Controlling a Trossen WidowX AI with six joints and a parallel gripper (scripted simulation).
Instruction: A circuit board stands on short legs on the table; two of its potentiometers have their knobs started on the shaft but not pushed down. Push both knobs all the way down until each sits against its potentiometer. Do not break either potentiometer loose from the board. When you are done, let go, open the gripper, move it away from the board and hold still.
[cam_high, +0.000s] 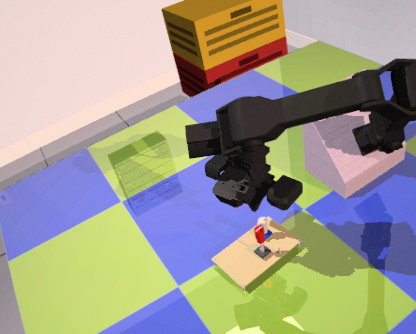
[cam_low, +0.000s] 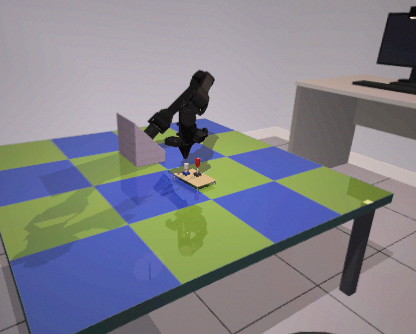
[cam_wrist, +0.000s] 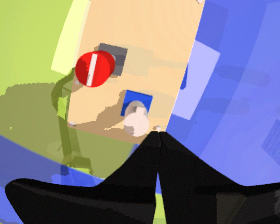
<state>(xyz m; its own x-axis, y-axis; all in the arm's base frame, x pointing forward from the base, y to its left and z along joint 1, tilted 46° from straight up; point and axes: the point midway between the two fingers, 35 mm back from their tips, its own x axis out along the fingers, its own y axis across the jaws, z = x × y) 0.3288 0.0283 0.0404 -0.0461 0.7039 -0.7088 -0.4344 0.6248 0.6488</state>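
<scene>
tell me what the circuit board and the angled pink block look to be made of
The circuit board looks like pale matt wood or fibreboard, going by its tan colour and faint grain. The pink block is perhaps stained wood, with streaks along its faces, though painted board is possible.
</scene>
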